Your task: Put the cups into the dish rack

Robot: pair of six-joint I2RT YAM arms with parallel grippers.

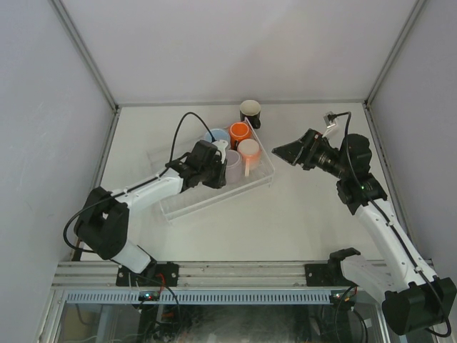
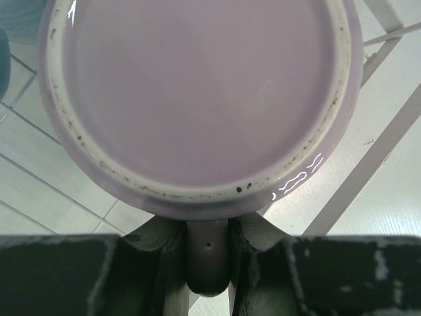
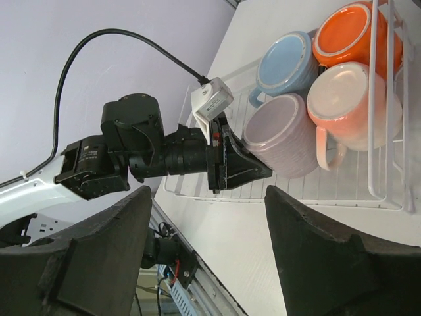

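The dish rack (image 1: 182,200) lies slanted on the table's middle left. In its right end, upside down, sit the light blue mug (image 1: 216,135), the orange mug (image 1: 240,133) and the peach-pink mug (image 1: 248,149). My left gripper (image 1: 218,171) is shut on the handle (image 2: 208,260) of the pale lilac mug (image 1: 233,166), also base up (image 2: 197,99), in the rack beside the peach one. The black mug (image 1: 250,113) stands upright on the table just beyond the rack. My right gripper (image 1: 284,152) is open and empty, right of the rack, facing the mugs.
The right wrist view shows the rack's wire side (image 3: 385,131), the lilac mug (image 3: 283,135), the peach mug (image 3: 342,99) and my left gripper (image 3: 243,164) from the side. Grey walls enclose the table on three sides. A cable connector (image 1: 330,118) sits at the back right.
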